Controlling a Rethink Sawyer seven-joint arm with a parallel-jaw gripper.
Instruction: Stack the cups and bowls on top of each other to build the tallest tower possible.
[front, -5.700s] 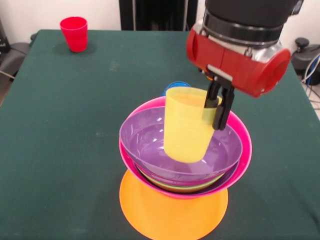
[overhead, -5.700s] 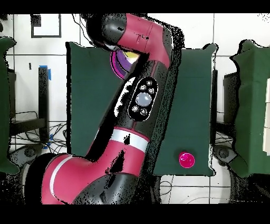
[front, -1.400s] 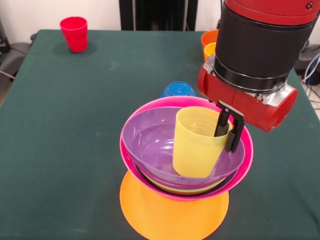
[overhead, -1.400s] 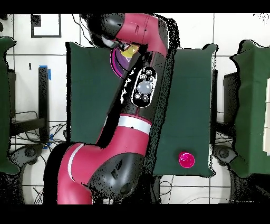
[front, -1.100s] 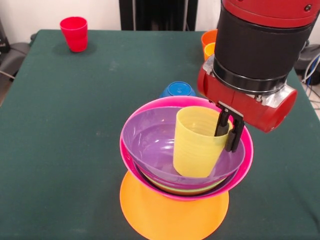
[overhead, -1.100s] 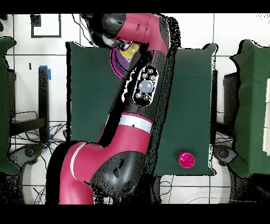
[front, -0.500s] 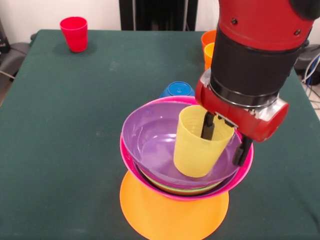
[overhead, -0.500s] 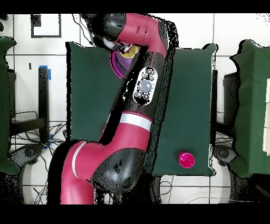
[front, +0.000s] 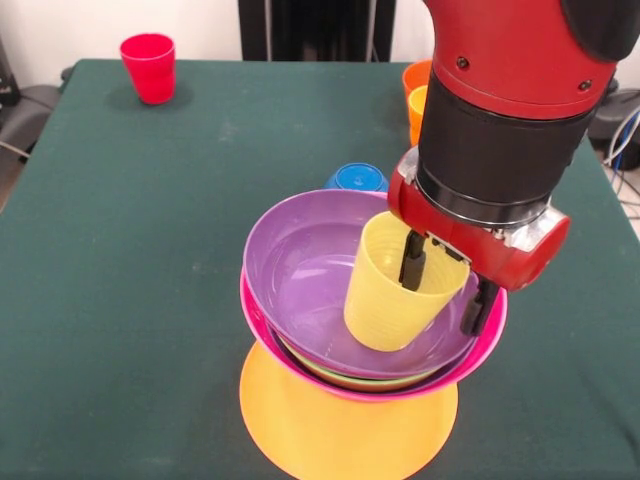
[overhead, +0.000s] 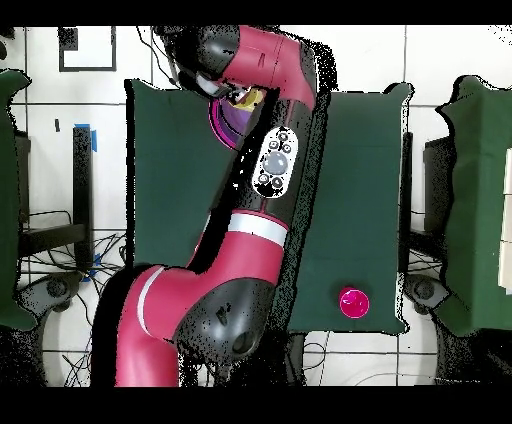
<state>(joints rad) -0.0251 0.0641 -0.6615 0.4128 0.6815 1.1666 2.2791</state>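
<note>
So the yellow cup (front: 398, 285) is basically being let go of right now: the gripper (front: 445, 285) is being spread apart, with one finger (front: 412, 260) hanging inside the cup's mouth and the other well outside its right wall, whereas a moment earlier the wall was being pinched. The cup is being left leaning in the top purple bowl (front: 300, 270), centre-right of the front view, tilted rather than upright. That bowl is being carried by the pink bowl (front: 485, 335) and the orange plate (front: 300, 430) at the bottom. The tower is being grown by one piece, though a tilted cup is probably a shaky seat. The red cup (front: 148, 66) is still being left at upper left, and the blue cup (front: 355, 178) just behind the stack.
</note>
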